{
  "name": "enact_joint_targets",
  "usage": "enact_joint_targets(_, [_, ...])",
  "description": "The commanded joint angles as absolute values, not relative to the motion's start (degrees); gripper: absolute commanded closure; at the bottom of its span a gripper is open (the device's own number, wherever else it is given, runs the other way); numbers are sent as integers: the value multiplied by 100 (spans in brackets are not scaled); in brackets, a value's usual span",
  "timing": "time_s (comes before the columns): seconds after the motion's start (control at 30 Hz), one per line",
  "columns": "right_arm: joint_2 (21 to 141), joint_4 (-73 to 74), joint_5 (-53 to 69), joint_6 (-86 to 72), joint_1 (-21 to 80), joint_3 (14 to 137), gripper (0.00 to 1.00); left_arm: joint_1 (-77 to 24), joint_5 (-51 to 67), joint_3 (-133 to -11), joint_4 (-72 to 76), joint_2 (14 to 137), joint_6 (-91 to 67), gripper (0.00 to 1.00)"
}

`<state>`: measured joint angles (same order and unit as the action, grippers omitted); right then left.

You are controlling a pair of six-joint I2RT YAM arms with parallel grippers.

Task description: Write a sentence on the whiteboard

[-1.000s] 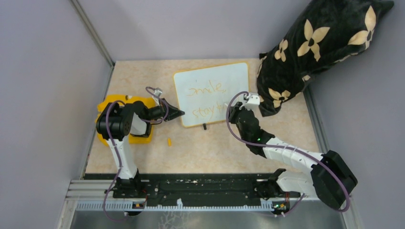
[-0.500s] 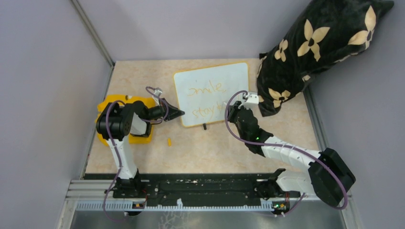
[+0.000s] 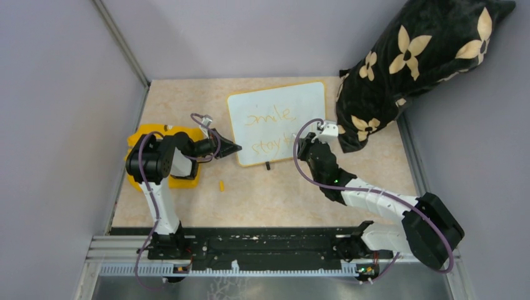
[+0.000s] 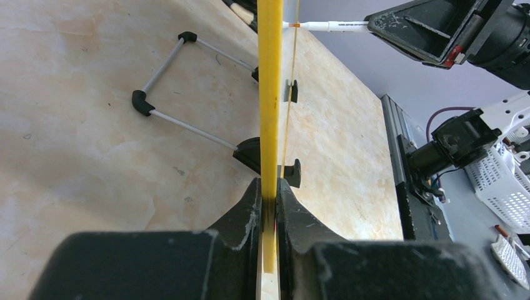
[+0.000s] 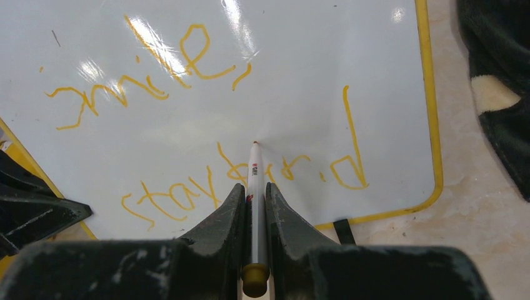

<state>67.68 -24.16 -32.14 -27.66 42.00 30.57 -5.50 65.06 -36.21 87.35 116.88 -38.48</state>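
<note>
Whiteboard (image 3: 306,100): mid-table (image 3: 281,194), propped up; only the left wrist view shows its wire stand (image 4: 187,84) behind.
Left gripper (image 4: 269,187): clamped on the whiteboard's yellow edge.
Right gripper (image 5: 254,190): closed on a pen (image 5: 254,169), tip on the board.
Sentence (image 5: 187,181): two orange lines, clear from the right wrist, faint from above.
Top view: flowered pillow (image 3: 419,56), yellow pad (image 3: 140,134), small orange cap (image 3: 221,185).

Left gripper (image 4: 269,183) tight on the whiteboard (image 4: 270,94) rim; right gripper (image 5: 254,186) tight around a pen (image 5: 254,169)
</note>
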Motion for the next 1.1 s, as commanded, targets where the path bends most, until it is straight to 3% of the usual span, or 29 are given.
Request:
enact_joint_targets(0.0, [6690,-2463,-3351,-2819,4197,3152,100,-563,6508,-3707,8736,11715,-3743,100])
enact_joint_targets(0.6, [5579,-1869,-3519,-2848,4200,3152,100,-565,6509,-3708,8741,11713,-3752,100])
enact_joint_targets(1.07, [4542,-1269,-3592,-3679,3535,2029,100,-568,6504,-3707,8732,11722,-3743,100])
